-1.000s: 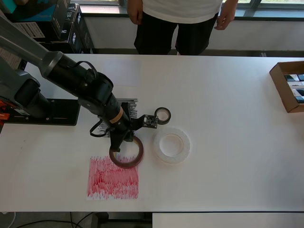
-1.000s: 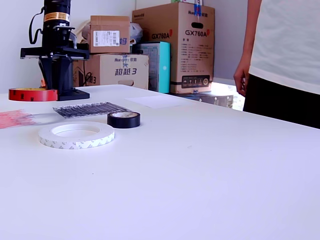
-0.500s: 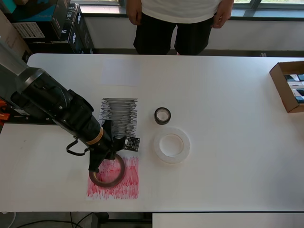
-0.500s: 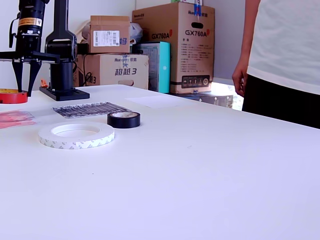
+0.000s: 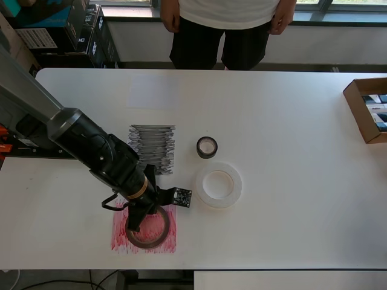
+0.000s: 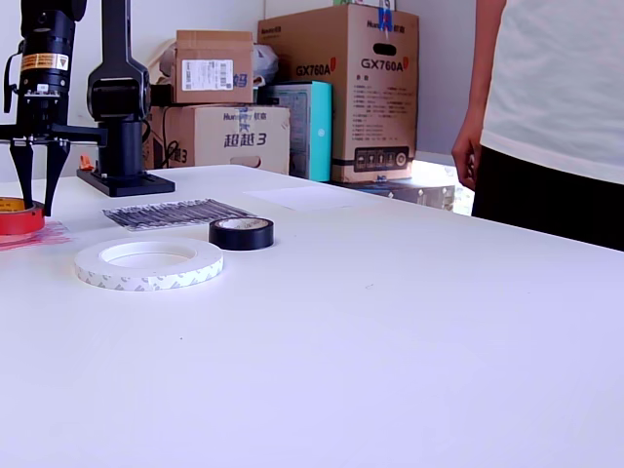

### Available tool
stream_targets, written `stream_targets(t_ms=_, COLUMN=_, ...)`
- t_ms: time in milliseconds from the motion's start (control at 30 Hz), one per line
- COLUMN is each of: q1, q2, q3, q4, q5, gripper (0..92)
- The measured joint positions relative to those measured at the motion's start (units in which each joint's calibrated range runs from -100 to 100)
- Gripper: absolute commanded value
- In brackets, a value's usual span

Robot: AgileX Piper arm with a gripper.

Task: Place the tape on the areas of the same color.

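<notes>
The reddish-brown tape roll (image 5: pixel 147 229) lies flat on the red scribbled area (image 5: pixel 167 238) near the table's front edge. My gripper (image 5: pixel 138 219) points down at the roll's back rim, shut on its wall. In the exterior view the gripper (image 6: pixel 36 200) straddles the roll (image 6: pixel 18 216) at the far left, one finger inside the ring and one outside. The small black roll (image 5: pixel 207 147) and the large white roll (image 5: pixel 218 185) lie to the right, off any patch. The black scribbled area (image 5: pixel 152 148) and the plain white area (image 5: pixel 153 92) hold nothing.
A person (image 5: pixel 230 27) stands at the table's far edge. An open cardboard box (image 5: pixel 366 110) sits at the overhead view's right edge. The arm's base (image 5: pixel 36 142) is at the left. Stacked cartons (image 6: pixel 292 93) stand behind the table.
The arm carried the reddish-brown roll from beside the black area down onto the red area and lowered it to the paper. The other rolls have not moved.
</notes>
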Motion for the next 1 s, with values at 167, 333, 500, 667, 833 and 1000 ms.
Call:
stream_targets(t_ms=167, q1=0.00, q2=0.47, q3=0.00, q4=0.33, q5=0.00, gripper=0.2)
stream_targets(t_ms=333, q1=0.00, q2=0.47, q3=0.00, q4=0.33, q5=-1.28, gripper=15.3)
stream_targets(t_ms=500, q1=0.00, q2=0.47, q3=0.00, q4=0.33, q5=-1.64, gripper=42.0)
stream_targets(t_ms=667, q1=0.00, q2=0.47, q3=0.00, q4=0.33, q5=-1.91, gripper=53.6)
stream_targets(t_ms=833, q1=0.48, q2=0.32, q3=0.00, q4=0.33, q5=-2.58, gripper=53.5)
stream_targets(t_ms=1000, q1=1.49, q2=-1.65, q3=0.00, q4=0.20, q5=-2.58, gripper=53.5)
